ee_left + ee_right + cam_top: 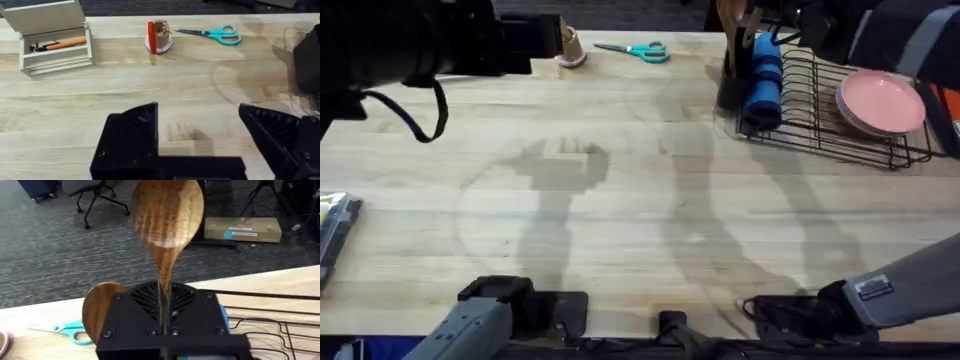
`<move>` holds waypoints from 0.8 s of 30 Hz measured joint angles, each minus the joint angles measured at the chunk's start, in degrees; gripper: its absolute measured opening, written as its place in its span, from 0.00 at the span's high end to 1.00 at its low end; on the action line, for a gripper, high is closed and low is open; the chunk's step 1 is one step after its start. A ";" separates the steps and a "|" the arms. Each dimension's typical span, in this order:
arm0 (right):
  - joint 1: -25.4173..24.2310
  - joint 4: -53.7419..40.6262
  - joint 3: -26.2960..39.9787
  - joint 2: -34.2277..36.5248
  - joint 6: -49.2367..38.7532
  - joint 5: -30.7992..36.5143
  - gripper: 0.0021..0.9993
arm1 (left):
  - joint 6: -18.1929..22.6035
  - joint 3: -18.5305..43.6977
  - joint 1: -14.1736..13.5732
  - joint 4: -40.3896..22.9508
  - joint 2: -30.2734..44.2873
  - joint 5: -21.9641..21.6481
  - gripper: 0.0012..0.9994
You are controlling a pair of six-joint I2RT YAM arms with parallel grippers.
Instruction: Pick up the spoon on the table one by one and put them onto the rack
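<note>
My right gripper (162, 300) is shut on the thin handle of a brown wooden spoon (167, 215), whose bowl sticks out beyond the fingers over the table's far edge. A second wooden spoon bowl (102, 312) shows just beside the gripper. In the overhead view, brown spoon parts (732, 22) stand at the black utensil holder (728, 88) on the left end of the black wire rack (840, 135). My left gripper (197, 112) hangs open above bare table (650, 200), holding nothing. The left arm (420, 45) looms dark and blurred at the upper left.
Teal-handled scissors (638, 50) and a small wooden piece with a red side (570, 47) lie at the table's far edge. A beige box (52, 37) stands far left. The rack holds a blue roll (763, 80) and pink plates (880, 102). A flat object (335, 235) sits at the left edge.
</note>
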 joint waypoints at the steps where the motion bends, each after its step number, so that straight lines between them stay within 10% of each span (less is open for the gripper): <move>1: 0.00 0.00 0.00 0.03 0.00 0.00 0.97 | 0.00 0.00 0.00 0.01 0.10 0.00 0.01; 24: 0.27 -10.87 -0.39 2.56 -0.02 -0.19 0.97 | 0.00 0.00 0.00 0.02 0.17 0.01 0.01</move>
